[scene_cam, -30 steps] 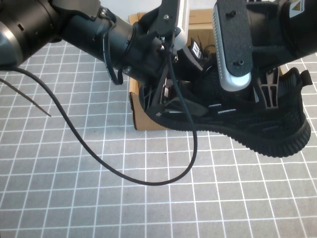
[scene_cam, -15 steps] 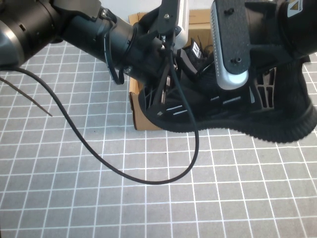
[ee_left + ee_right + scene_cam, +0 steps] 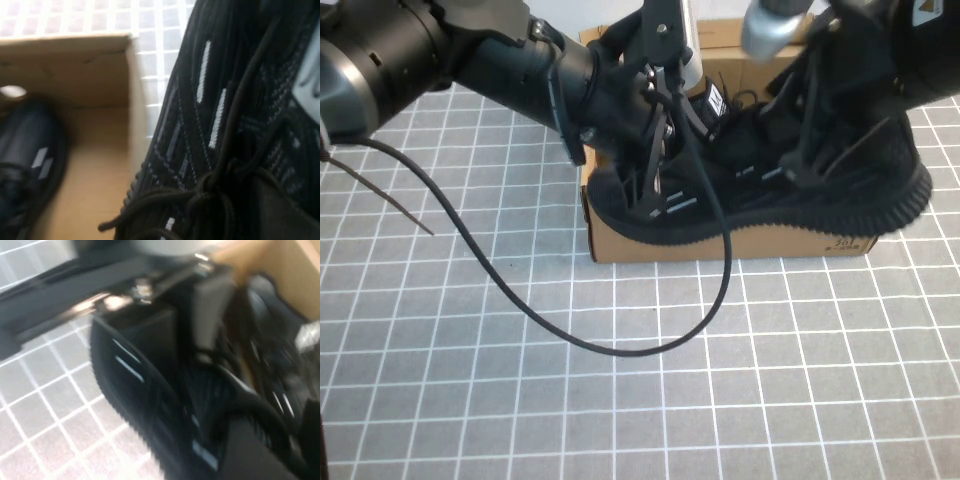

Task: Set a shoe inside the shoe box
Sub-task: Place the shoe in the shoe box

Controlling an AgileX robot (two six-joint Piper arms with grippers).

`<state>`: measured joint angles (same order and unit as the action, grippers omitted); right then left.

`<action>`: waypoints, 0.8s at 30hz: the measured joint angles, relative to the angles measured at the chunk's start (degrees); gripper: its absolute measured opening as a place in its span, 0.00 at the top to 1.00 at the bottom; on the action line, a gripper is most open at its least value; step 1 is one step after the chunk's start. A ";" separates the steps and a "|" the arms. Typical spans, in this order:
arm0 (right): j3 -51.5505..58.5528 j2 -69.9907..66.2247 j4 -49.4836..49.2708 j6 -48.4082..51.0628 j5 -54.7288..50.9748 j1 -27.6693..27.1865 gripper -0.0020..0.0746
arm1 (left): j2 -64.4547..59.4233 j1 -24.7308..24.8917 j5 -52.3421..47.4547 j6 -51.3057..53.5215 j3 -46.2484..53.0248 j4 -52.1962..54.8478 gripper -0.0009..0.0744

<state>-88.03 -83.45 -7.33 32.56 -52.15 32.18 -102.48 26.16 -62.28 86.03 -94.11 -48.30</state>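
Item: shoe (image 3: 770,195), black knit, held above the front wall of the shoe box (image 3: 720,245) at 12 o'clock, sole overhanging; its twin already inside. Left gripper (image 3: 655,180) clamps the toe at 11 o'clock; right gripper (image 3: 800,150), at 1 o'clock over the heel, jaw state cannot be told. Risk: unsupported heel tips outward onto the table.

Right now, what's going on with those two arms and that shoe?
Both arms are working a black shoe over the near wall of the cardboard shoe box. The left gripper is clamped on its toe end; the right gripper is at its middle. A second shoe already lies inside the box.
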 joint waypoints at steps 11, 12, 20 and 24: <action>-3.59 6.77 18.14 -25.36 -18.39 0.00 0.70 | -0.60 0.08 17.77 3.91 0.10 0.52 0.96; -3.59 7.67 19.25 -27.13 -19.04 0.00 0.73 | -0.72 0.08 19.19 4.96 0.10 0.37 0.96; -3.38 15.44 20.64 -33.30 -20.08 0.00 0.97 | -8.01 0.08 19.88 7.81 -7.08 -0.42 0.96; -1.12 19.52 19.81 -33.66 -20.20 0.00 0.99 | -12.43 0.08 19.03 7.81 -11.24 -0.31 0.96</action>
<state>-89.15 -63.93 12.49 -1.10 -72.35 32.18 -114.92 26.25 -43.25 93.84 -105.35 -48.61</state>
